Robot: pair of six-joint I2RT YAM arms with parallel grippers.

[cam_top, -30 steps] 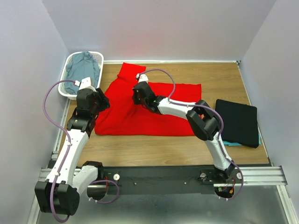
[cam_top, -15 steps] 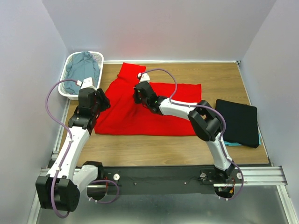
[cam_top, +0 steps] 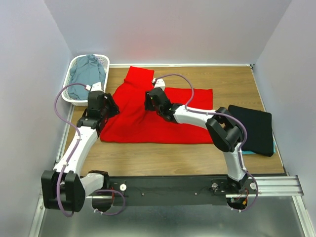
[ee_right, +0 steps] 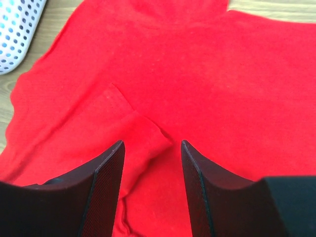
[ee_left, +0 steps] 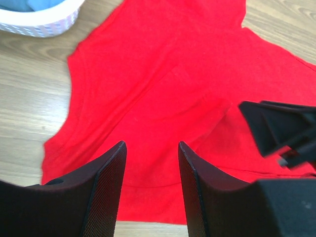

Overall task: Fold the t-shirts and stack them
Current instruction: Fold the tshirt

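Note:
A bright red t-shirt (cam_top: 143, 126) lies spread on the wooden table, one sleeve folded in over its body (ee_right: 143, 133). My right gripper (cam_top: 148, 102) hovers over that folded sleeve, open (ee_right: 152, 142), with nothing between its fingers. My left gripper (cam_top: 109, 107) is open (ee_left: 151, 144) above the shirt's left part (ee_left: 148, 89), empty; the right gripper's black finger (ee_left: 281, 131) shows at the right of its view. A folded black t-shirt (cam_top: 254, 127) rests on a teal one (cam_top: 245, 151) at the right. A grey-blue t-shirt (cam_top: 89, 71) lies in the basket.
The white lattice basket (cam_top: 68, 98) stands at the back left corner, seen also as the basket (ee_left: 44, 24) in the left wrist view and the basket (ee_right: 15, 34) in the right. Walls close the table on three sides.
My right gripper has opened and let go of the red cloth, leaving the sleeve folded on the shirt. The left gripper has shifted a little farther back and right.

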